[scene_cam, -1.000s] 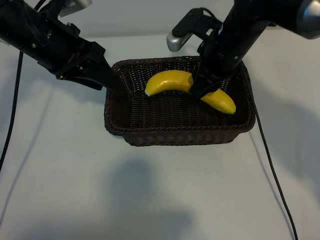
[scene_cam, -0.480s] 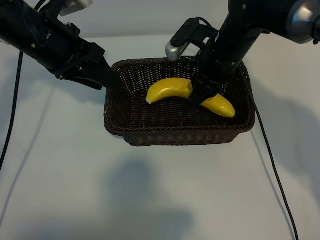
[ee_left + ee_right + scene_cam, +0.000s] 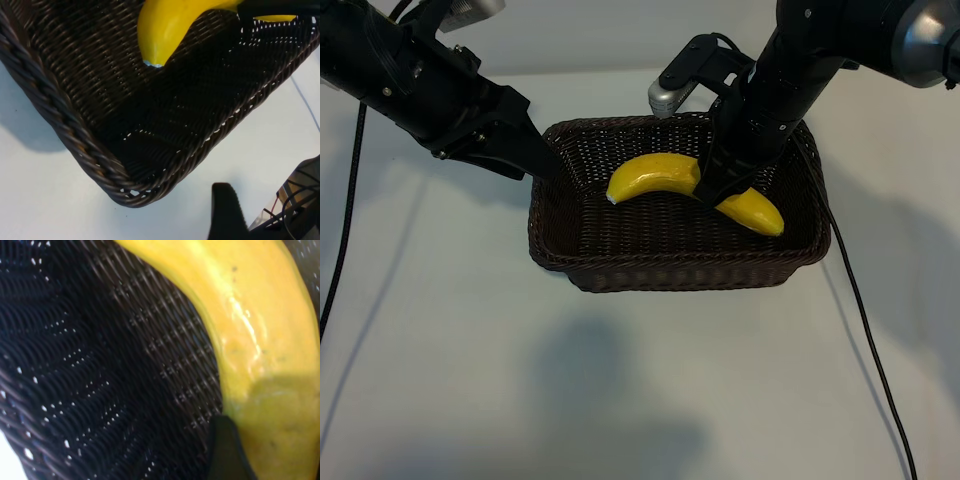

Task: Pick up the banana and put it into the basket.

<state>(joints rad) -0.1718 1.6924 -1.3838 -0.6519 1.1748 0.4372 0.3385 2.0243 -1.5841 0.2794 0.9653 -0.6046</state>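
The yellow banana [image 3: 650, 172] is inside the dark brown wicker basket [image 3: 670, 275], curving from its left half to its right side just above the basket floor. My right gripper [image 3: 718, 185] reaches down into the basket and is shut on the banana around its middle. In the right wrist view the banana [image 3: 260, 340] fills one side, with one dark finger [image 3: 227, 450] against it over the weave [image 3: 100, 365]. My left gripper [image 3: 542, 165] hovers open at the basket's far left corner. Its one visible finger [image 3: 227, 210] stands clear of the basket corner [image 3: 130, 195].
The basket stands in the middle of a white table [image 3: 620, 400]. A black cable [image 3: 865, 340] runs down the table to the right of the basket. Another cable [image 3: 345, 230] hangs at the far left.
My right gripper has sunk a little lower and to the left inside the basket, taking the banana with it. The left arm has not moved.
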